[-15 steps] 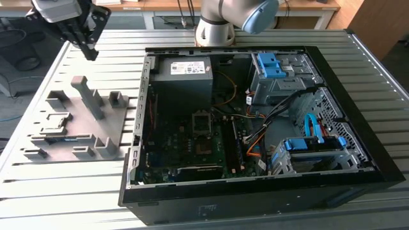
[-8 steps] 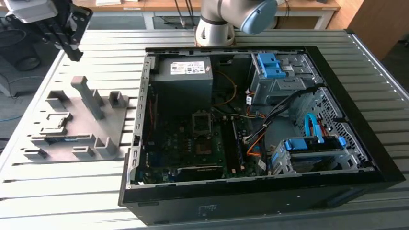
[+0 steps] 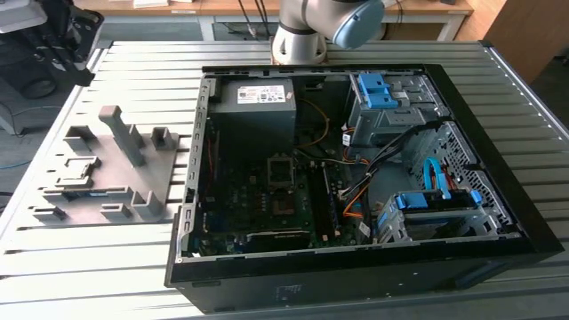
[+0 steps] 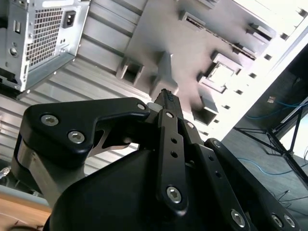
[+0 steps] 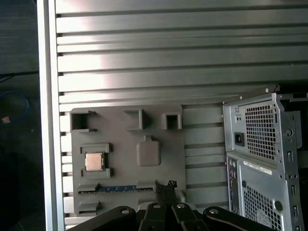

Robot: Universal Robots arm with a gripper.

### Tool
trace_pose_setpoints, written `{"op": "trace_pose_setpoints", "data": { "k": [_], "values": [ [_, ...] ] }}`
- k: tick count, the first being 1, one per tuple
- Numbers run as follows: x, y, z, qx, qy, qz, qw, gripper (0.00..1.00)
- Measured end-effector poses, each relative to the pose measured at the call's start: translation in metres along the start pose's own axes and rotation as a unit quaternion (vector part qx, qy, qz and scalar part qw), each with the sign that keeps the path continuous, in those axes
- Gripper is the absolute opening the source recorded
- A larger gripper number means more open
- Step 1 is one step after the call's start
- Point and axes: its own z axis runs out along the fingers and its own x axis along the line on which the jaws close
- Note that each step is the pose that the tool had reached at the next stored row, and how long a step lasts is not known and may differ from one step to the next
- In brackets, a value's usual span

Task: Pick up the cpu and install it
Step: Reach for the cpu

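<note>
1. The gripper (image 5: pixel 165 186) hangs above the grey tray (image 5: pixel 168 161), fingers pressed together, pinching nothing.
2. The cpu (image 5: pixel 94 162) lies flat in its pocket on that tray. It is well off to the side of the hand that faces away from the computer case (image 5: pixel 262 144).
3. Risk: if the hand drops with its fingers together, the tips would strike the chip's metal top instead of straddling it.
4. Risk: the pocket's raised walls hug the chip's edges, so an off-centre descent could land a finger on a wall or tilt the chip.
5. Risk: an upright post (image 5: pixel 148 151) stands between the hand and the cpu, and a low sideways sweep could clip it. The memory stick (image 5: pixel 118 189) lies just beside the pocket too.
6. Room: there is open air above the tray, while the case wall closes off the hand's other side.
</note>
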Motion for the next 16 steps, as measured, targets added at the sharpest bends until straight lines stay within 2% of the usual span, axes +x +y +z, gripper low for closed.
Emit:
{"op": "trace_pose_setpoints", "data": {
  "k": [7,11,16],
  "values": [
    [0.0231,-0.0018,0.0021,0.0,0.0,0.0,1.0,0.1],
    [0.0391,-0.0031,0.0045,0.0,0.0,0.0,1.0,0.1],
    [0.0511,-0.0043,0.011,0.0,0.0,0.0,1.0,0.1]
  ]
}}
